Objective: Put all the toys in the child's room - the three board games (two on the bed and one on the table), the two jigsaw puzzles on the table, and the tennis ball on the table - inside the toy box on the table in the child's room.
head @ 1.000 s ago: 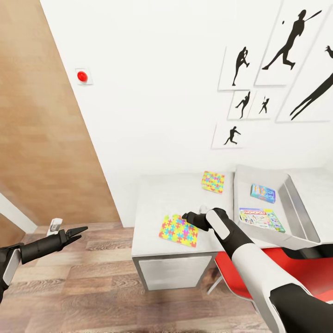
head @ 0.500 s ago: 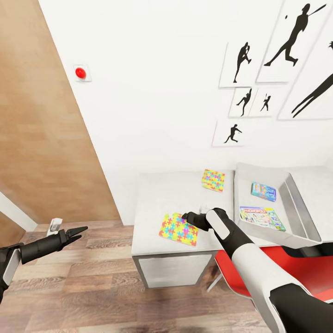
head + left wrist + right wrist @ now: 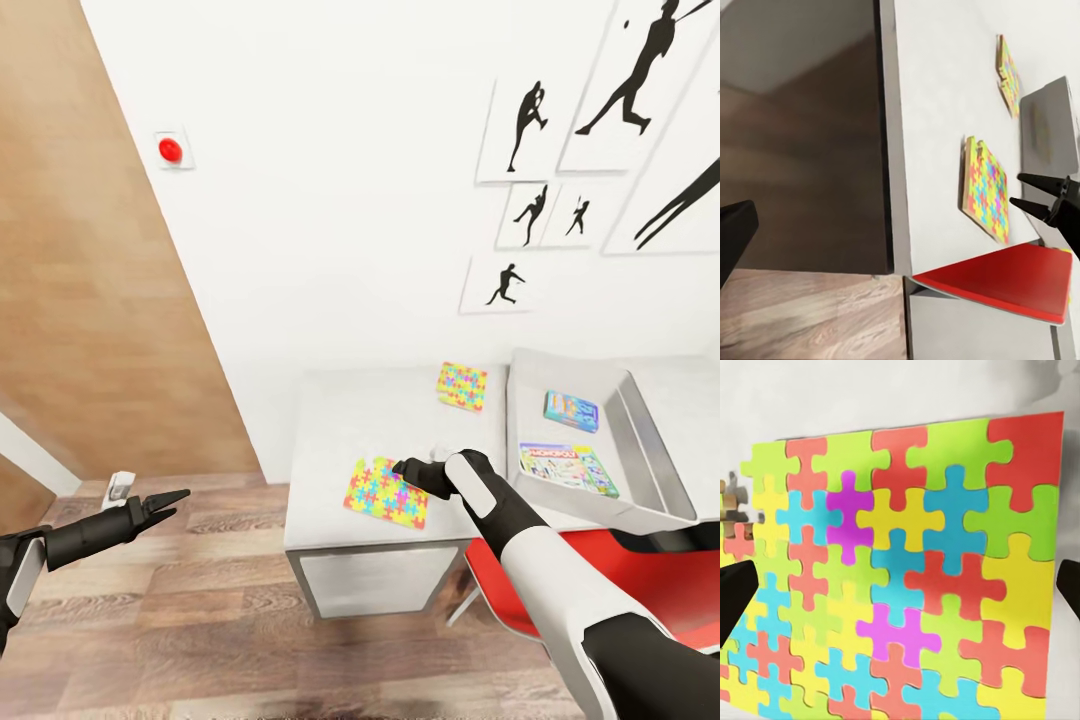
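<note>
Right gripper: the right gripper [image 3: 402,467] hangs over the near jigsaw puzzle [image 3: 386,493], at that mat's edge toward the toy box; its two fingers are spread, one at each side of the right wrist view with the puzzle [image 3: 907,577] lying between and beyond them, not pinched. The left wrist view shows its two pointed fingertips [image 3: 1029,180] apart just beside the puzzle [image 3: 985,187].
Near puzzle: flat on the table [image 3: 360,420], close to the front edge.
Far puzzle: the second jigsaw puzzle [image 3: 461,386] lies near the wall, just beside the toy box [image 3: 655,470].
Toy box: on the table, holding two board games, a blue one [image 3: 570,410] and a white-green one [image 3: 566,469].
Left gripper: the left gripper [image 3: 172,498] hovers over the wood floor [image 3: 180,600], well apart from the table, fingers spread wide on nothing.
Under the table: a red chair [image 3: 560,570].
</note>
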